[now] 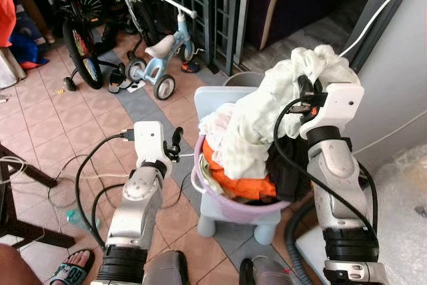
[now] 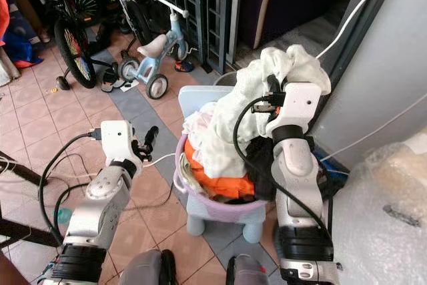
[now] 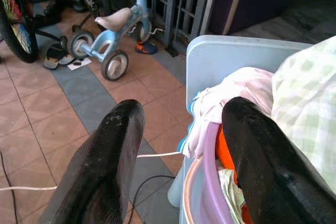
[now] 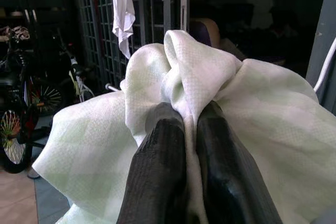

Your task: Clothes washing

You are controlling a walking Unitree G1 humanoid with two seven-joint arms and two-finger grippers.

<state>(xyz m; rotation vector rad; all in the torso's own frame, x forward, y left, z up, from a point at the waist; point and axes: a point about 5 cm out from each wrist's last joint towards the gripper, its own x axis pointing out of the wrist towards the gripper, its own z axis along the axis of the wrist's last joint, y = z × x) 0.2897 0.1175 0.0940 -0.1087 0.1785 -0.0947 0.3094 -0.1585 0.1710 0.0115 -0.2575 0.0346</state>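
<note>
Right arm rises closest to the lens, at 4 o'clock in the head view. Its right tool (image 4: 190, 129) is pressed together on a fold of the pale green checked cloth (image 1: 267, 108), lifted above the load with its lower part trailing down into the basket.

Laundry basket (image 1: 227, 206), lilac, sits on a light blue plastic chair (image 1: 217, 101) at centre frame. It is heaped: an orange garment (image 1: 240, 181) low in the pile, a white-pink piece (image 3: 236, 87) at the 10 o'clock rim, dark fabric toward 3 o'clock.

Left tool (image 3: 178, 150) hangs just beside the basket's 9 o'clock rim, fingers spread, holding nothing.

Grey appliance wall at 3 o'clock, partly in frame. Child's tricycle (image 1: 157, 58) and a bicycle wheel (image 1: 83, 51) at 11 o'clock on the tiled floor; cables trail at 8 o'clock.

Step in hand, as I judge it: pulling one garment out of the basket to go to the washer. Next move likely calls for lifting higher until the trailing end clears the pile, then swinging toward 3 o'clock. Risk: the hem may drag neighbouring items over the rim.
</note>
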